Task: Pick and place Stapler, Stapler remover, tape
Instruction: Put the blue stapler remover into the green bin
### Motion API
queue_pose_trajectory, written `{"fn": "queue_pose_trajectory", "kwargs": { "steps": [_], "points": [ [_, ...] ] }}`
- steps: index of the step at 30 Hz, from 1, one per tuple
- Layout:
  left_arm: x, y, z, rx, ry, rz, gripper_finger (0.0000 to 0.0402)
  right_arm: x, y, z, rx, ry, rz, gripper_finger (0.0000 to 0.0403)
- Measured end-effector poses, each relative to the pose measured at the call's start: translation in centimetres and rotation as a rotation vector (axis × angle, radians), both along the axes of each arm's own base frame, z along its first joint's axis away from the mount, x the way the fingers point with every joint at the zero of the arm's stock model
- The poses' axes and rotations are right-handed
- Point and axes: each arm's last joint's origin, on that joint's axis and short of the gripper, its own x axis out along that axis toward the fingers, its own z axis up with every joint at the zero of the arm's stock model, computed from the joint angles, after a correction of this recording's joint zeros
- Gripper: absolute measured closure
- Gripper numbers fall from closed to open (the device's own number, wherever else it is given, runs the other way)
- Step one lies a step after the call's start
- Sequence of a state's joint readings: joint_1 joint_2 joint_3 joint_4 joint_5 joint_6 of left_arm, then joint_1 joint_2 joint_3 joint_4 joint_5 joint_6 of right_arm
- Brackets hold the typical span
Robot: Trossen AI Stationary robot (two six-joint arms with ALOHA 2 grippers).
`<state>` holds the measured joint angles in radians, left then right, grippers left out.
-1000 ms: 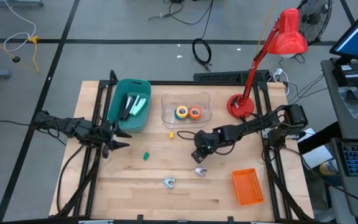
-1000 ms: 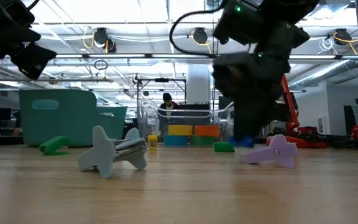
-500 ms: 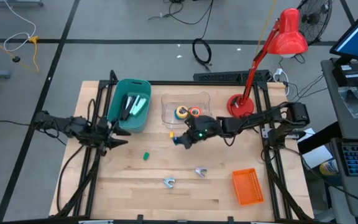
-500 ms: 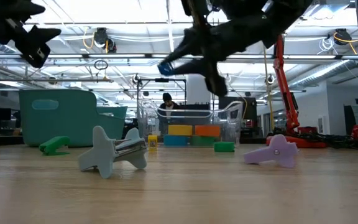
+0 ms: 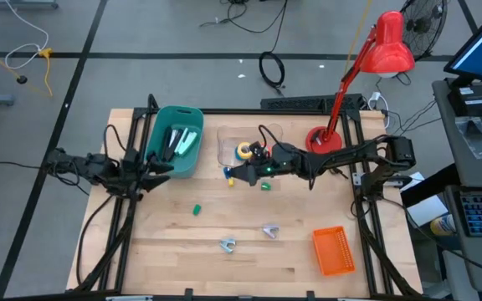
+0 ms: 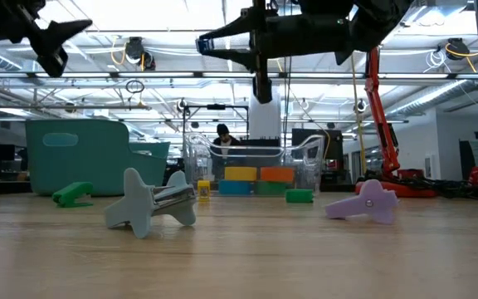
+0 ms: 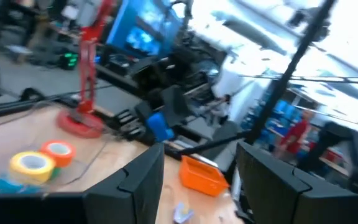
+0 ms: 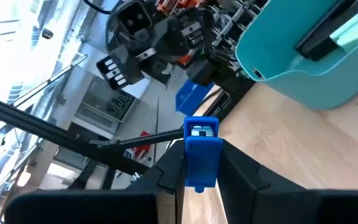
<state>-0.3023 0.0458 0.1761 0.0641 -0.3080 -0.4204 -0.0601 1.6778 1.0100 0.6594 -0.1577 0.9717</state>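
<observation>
My right gripper [image 5: 236, 173] hangs level over the table's middle, just in front of the clear tray [image 5: 224, 153], shut on a small blue stapler [image 8: 201, 151]. The tray holds a yellow tape roll [image 5: 243, 150] and an orange one [image 7: 58, 150]. My left gripper [image 5: 159, 165] waits open beside the teal bin [image 5: 164, 125], which holds staplers [image 5: 179, 142]. Two small green staplers [image 5: 266, 186] [image 5: 197, 210] and two staple removers [image 5: 228, 244] [image 5: 269, 231] lie flat on the wood. My right gripper pinches the blue stapler's two side faces [image 8: 202, 171] between its two fingers. The fingers lie level, coming from the table's right side, along the stapler. The stapler's far end [image 8: 201, 129] sticks out past the fingertips, and the stapler is lifted clear of the table.
An orange basket [image 5: 333, 251] lies at the near right and a red desk lamp [image 5: 325, 142] stands at the far right. A small yellow thing [image 6: 203, 192] sits in front of the tray. The near half of the table [image 5: 174, 259] is bare wood around the removers.
My right gripper has risen from the table with the blue stapler, tipped from pointing down to level, and moved toward the far left, toward the teal bin. My left gripper has tipped upward a little in place.
</observation>
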Motion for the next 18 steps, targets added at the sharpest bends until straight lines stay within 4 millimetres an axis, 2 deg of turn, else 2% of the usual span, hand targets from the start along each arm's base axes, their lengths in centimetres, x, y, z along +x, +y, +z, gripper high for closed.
{"fn": "queue_pose_trajectory", "kwargs": {
  "steps": [5, 13, 18],
  "points": [
    [1.0, -0.1, 0.0, -0.038, 0.027, 0.053, 0.0197, 0.4, -0.1, 1.0, -0.05, -0.04, -0.018, 0.0342],
    [3.1, -0.6, 0.5, -0.064, -0.011, 0.113, 0.0197, 1.3, -0.5, 3.8, -0.17, -0.115, -0.031, 0.0342],
    [4.4, -1.0, 0.6, -0.075, -0.036, 0.113, 0.0197, 1.7, -0.2, 4.0, -0.195, -0.091, -0.015, 0.0342]
  ]
}}
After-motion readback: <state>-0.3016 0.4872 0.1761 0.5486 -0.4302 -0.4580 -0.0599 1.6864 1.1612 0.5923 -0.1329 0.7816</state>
